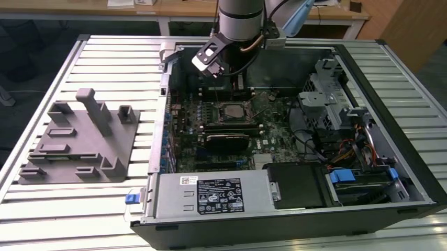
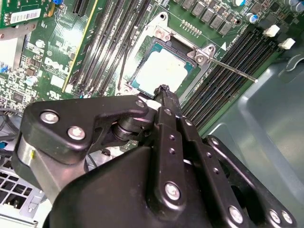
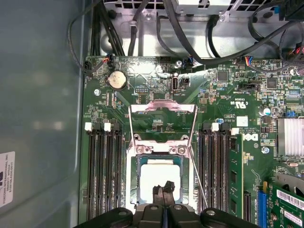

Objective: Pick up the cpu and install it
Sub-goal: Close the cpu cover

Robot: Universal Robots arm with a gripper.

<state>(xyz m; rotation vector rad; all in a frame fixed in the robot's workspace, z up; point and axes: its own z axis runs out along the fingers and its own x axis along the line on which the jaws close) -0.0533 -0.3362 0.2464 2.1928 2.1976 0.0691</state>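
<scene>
The open computer case (image 1: pixel 293 230) is lying on its side on the slatted metal worktop (image 1: pixel 104 57), filling the middle of the exterior view and the exterior view's right. The grey plastic tray (image 1: pixel 77 141) with upright posts is sitting on the worktop at the exterior view's left, just beside the case. A silver power supply (image 1: pixel 209 196) with a printed label is occupying the lower middle of the case. The arm (image 1: pixel 241 15) is reaching down from the upper middle of the frame into the case, over the green motherboard (image 1: pixel 276 117).

In both wrist views the gripper (image 3: pixel 164 192) (image 2: pixel 164 89) is hanging directly over the socket (image 3: pixel 134 156). Its two black fingertips are pressing together, showing only a thin seam between them and holding nothing.

The cpu (image 3: pixel 160 172) (image 2: pixel 159 71) is lying flat inside the socket, its pale silvery top facing up within the metal rim. The fingertips are overlapping one edge of it in the picture, and whether they are touching it cannot be told. The load plate (image 3: pixel 161 110) is standing open beyond the socket, and the thin lever (image 3: pixel 198 190) (image 2: pixel 237 71) is angling away beside it. Black memory slots (image 3: pixel 102 171) are running along both sides of the socket. A coin cell battery (image 3: pixel 117 80) is sitting near the board's edge, well apart from the cpu.
</scene>
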